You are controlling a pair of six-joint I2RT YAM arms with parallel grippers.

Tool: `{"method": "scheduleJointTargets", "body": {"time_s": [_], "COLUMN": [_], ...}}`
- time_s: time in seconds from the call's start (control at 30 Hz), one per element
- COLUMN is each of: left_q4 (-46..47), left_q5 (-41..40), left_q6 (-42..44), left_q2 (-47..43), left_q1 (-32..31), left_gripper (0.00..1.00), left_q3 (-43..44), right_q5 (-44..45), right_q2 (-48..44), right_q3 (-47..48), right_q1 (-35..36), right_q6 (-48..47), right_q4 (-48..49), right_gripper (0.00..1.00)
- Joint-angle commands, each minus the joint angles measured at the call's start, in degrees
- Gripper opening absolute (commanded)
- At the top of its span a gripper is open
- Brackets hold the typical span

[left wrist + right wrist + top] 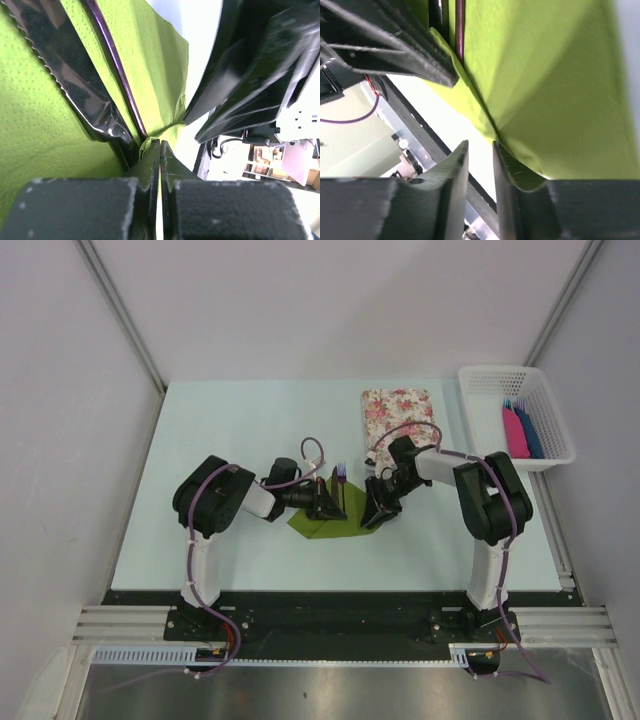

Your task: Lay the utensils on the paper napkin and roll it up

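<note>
The olive-green paper napkin (322,526) lies crumpled at the table's middle between my two grippers. Dark maroon utensils (341,490) rest on it, with the fork tines pointing to the far side. In the left wrist view a serrated knife (65,75) and a slim handle (117,70) lie on the napkin (40,150). My left gripper (160,143) is shut, and the napkin's folds gather at its tips. My right gripper (480,144) stands slightly open at the napkin's (545,75) right edge, with the paper draped over the outside of one finger and nothing between the jaws.
A pink-and-white floral mat (397,412) lies just beyond the right arm. At the far right stands a white basket (515,375) holding pink and blue flat pieces (520,432). The two grippers sit close together, a hand's width apart.
</note>
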Motion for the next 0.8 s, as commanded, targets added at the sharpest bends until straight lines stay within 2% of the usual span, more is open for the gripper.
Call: {"method": "scheduleJointTargets", "body": {"time_s": [0.0, 0.23, 0.33, 0.57, 0.67, 0.77], "left_q4": [-3.02, -2.84, -2.93, -2.75, -2.84, -2.75], "left_q5": [-2.87, -2.7, -2.52, -2.08, -1.82, -1.82], "left_q6": [3.47, 3.73, 3.82, 4.17, 4.34, 4.34], "left_q2": [0.84, 0.93, 0.93, 0.84, 0.76, 0.75], "left_q1": [-0.05, -0.05, -0.05, -0.05, 0.04, 0.3], "left_gripper": [0.0, 0.0, 0.0, 0.0, 0.0, 0.0], "left_q3": [0.46, 0.46, 0.46, 0.2, 0.2, 0.11], "right_q5": [3.21, 11.11, 15.95, 15.53, 11.76, 2.63], "right_q2": [-6.13, -9.91, -9.39, -3.59, 0.45, 4.14], "right_q3": [0.09, 0.0, 0.0, -0.18, -0.27, -0.53], "right_q1": [-3.53, -10.21, -11.01, -8.64, -7.85, -7.5], "right_q6": [-2.26, -0.86, 0.19, 2.04, 3.1, 5.73], "right_q4": [-3.85, -4.73, -3.76, 0.97, 2.47, 4.49], "right_gripper": [0.39, 0.64, 0.68, 0.67, 0.65, 0.63]}}
